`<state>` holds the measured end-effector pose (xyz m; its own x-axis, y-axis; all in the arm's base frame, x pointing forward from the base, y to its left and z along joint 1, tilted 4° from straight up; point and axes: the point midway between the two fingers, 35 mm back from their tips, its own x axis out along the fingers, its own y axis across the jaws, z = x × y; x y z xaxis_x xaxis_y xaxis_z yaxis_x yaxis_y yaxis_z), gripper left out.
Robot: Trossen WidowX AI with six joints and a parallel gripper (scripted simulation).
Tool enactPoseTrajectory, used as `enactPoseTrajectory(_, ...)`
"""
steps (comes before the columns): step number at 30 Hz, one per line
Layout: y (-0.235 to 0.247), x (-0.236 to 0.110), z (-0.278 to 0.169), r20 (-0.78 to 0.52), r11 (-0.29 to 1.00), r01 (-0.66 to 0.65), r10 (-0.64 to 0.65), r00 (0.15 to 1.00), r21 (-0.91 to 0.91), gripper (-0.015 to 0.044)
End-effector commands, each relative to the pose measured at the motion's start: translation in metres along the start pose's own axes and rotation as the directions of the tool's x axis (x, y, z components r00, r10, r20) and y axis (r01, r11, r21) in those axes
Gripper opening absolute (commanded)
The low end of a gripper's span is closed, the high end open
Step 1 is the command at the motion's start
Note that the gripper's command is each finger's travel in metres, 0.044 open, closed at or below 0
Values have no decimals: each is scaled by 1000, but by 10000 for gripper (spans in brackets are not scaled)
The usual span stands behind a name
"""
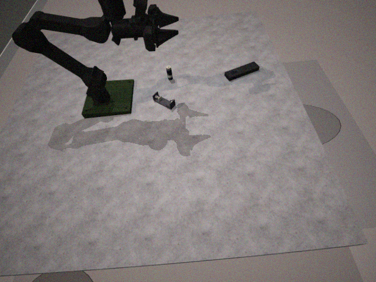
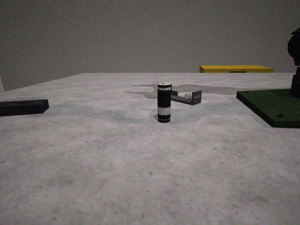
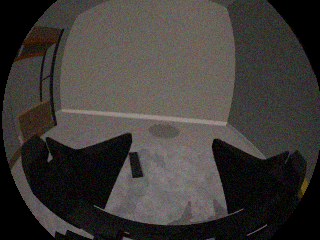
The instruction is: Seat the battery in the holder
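Observation:
A small black battery (image 1: 169,73) (image 2: 163,102) with a white band stands upright on the table, its terminal nub on top. The dark holder (image 1: 163,100) (image 2: 184,98) lies on the table a little nearer the top camera than the battery; it is empty, and its pale spring shows at one end wall. My gripper (image 1: 177,25) (image 3: 174,140) is open and empty. It hangs high above the table, pointing level, well away from the battery and the holder. Neither of them shows in the wrist view.
A flat black block (image 1: 242,70) (image 2: 23,106) (image 3: 136,164) lies on the table to one side of the battery. The arm stands on a green base plate (image 1: 121,97) (image 2: 268,104). A yellow box (image 2: 236,69) sits beyond the table's far edge.

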<state>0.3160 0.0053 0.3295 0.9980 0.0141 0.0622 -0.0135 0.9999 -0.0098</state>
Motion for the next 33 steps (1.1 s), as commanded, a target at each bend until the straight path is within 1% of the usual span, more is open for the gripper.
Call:
enactPoseTrajectory(1,2,2,-2,-16,1000,-6,6,1000,-2,374)
enactPoseTrajectory(2,8,6,-9,-63,1000,-24,23,998,-9,347)
enactPoseTrajectory(4,30,18,-34,-234,995,-98,87,968,-35,295)
enactPoseTrajectory(6,55,23,-62,-416,980,-190,149,897,-58,242)
enactPoseTrajectory(9,91,17,-99,-648,939,-336,208,732,-78,164)
enactPoseTrajectory(12,113,4,-121,-780,894,-440,219,586,-80,85)
enactPoseTrajectory(15,130,-13,-138,-881,839,-540,203,428,-69,6)
enactPoseTrajectory(19,149,-41,-154,-968,751,-660,141,209,-33,0)
enactPoseTrajectory(22,159,-64,-160,-996,678,-735,68,50,9,0)
enactPoseTrajectory(23,160,-67,-161,-998,668,-744,56,30,16,0)
enactPoseTrajectory(24,160,-67,-161,-998,666,-746,55,26,17,0)
enactPoseTrajectory(33,160,-67,-161,-998,666,-746,55,26,17,0)
